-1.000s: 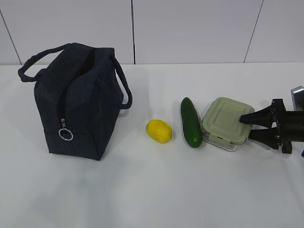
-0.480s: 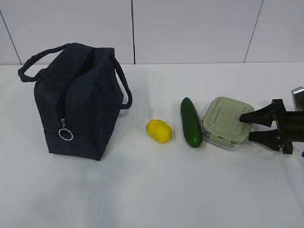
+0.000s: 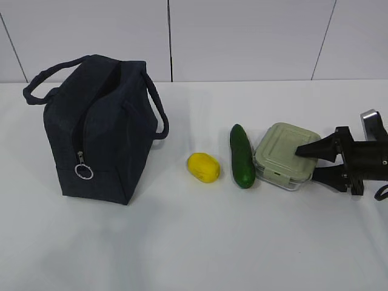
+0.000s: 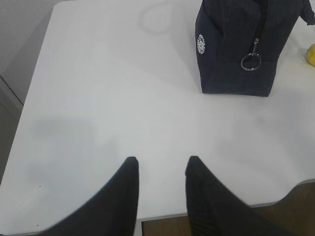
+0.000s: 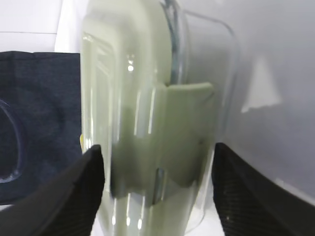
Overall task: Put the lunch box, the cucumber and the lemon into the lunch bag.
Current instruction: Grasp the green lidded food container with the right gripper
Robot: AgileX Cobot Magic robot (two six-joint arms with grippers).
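Nothing packed yet: all three items out on the white table (image 3: 182, 242), so the whole job left to do. Nearest the right edge, in the exterior view, the right gripper (image 3: 312, 162) reaching in level from the side, laid low over the tabletop, fingers spread one above the other and straddling the near edge of the lunch box (image 3: 286, 156); in the right wrist view, dark pads either side of the sage-green lid clip and glass wall, a sliver of gap at each side, so wide open around the box and, by the look of it, not clamped on it. Just beside the box, the cucumber (image 3: 242, 156), lying lengthwise away from the camera; a little further along, the lemon (image 3: 203, 167), apart from both. Well apart at the far end of the row, the lunch bag (image 3: 97, 130), upright, handles splayed, top apparently unzipped, ring pull hanging down its end. In the left wrist view, the left gripper (image 4: 161, 169) parked above bare table short of the bag, fingers partly open, holding nothing.
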